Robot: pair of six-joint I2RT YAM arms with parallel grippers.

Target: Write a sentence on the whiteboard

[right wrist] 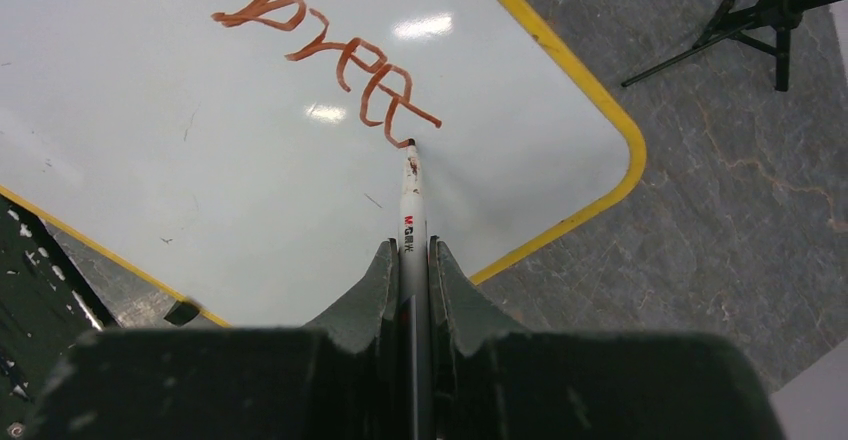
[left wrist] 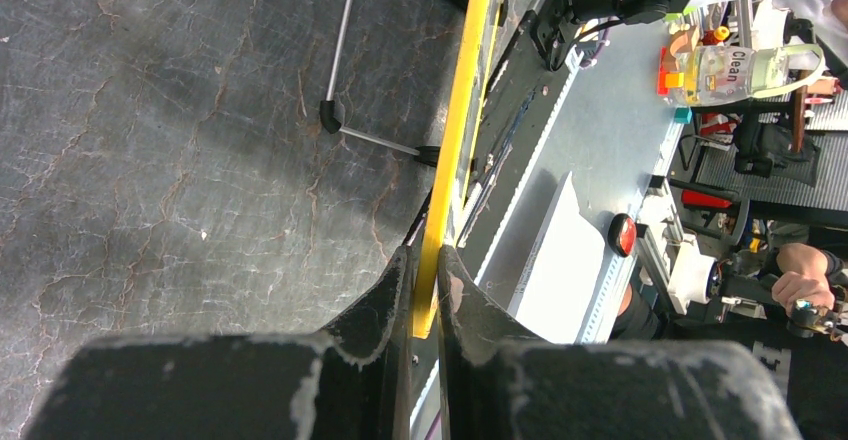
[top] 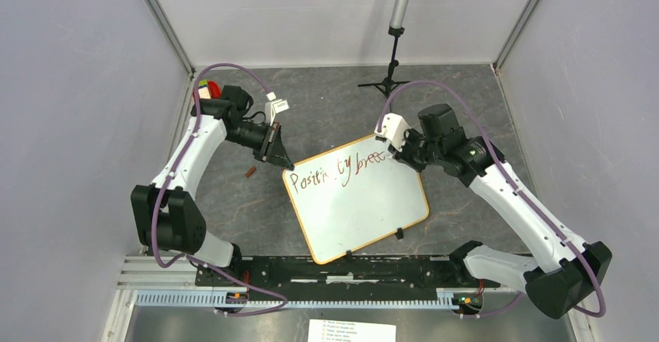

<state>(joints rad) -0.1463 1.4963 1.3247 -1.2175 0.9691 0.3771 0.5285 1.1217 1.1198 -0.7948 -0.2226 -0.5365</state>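
Right claw (right wrist: pixel 411 252) clamps a marker (right wrist: pixel 411 205), tip seemingly touching the whiteboard (right wrist: pixel 180 160) ahead, at the sentence (right wrist: pixel 372 95).

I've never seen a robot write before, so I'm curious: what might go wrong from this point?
The sentence stops at "bree", fairly close to the whiteboard corner, so the marker in the right claw may run out of room on this line. The left claw pinches only the board's thin yellow rim. If that grip slips, the board could shift and the strokes go crooked.
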